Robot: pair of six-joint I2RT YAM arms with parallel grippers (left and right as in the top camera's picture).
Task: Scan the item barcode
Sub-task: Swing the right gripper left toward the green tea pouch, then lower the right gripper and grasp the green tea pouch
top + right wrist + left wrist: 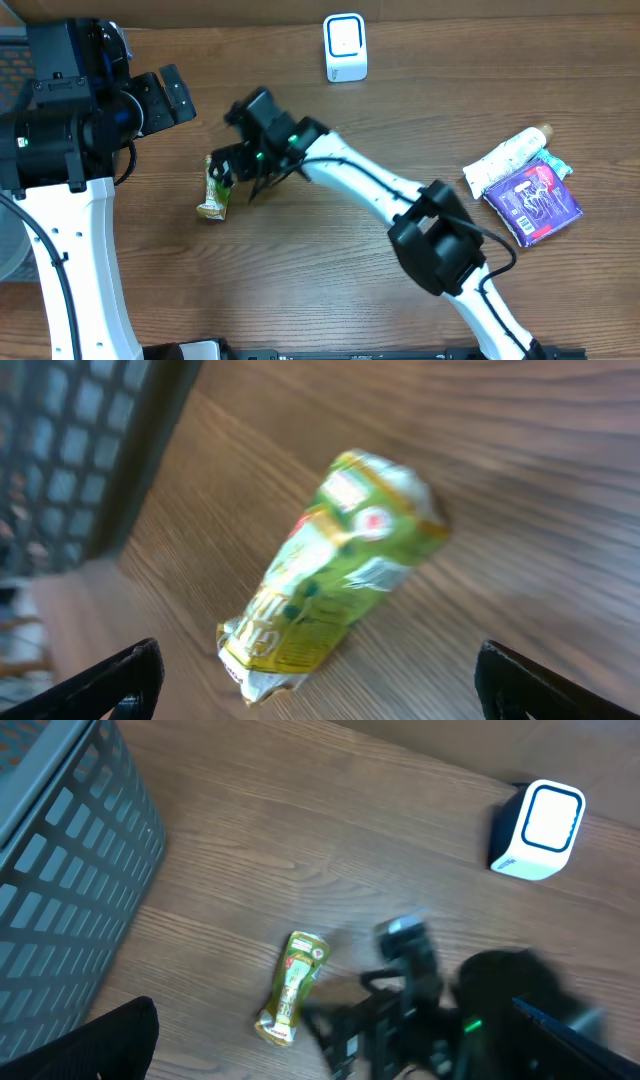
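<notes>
Item: a green snack packet (214, 188) lay flat on the table (330, 270), left of centre and well apart from the white scanner (345, 47) at the far edge.
Long axis: it ran roughly from far edge to near edge, slightly slanted, with a crimped end toward the near side. The printed front faced up, and no barcode could be made out.
Right gripper (238, 170): the jaws were spread wide and held nothing. It hung just beside the packet, which the wrist view showed lying slantwise ahead of the two fingertips.
Left gripper (168, 95): wide apart and empty, near the basket (60, 870).
Step in hand: likely the approach to grasp.
Doing it well: twist the wrist to square the jaws across the narrow width, pinch mid-length and lightly because the film would probably crumple, and leave the faces uncovered for the scanner.
</notes>
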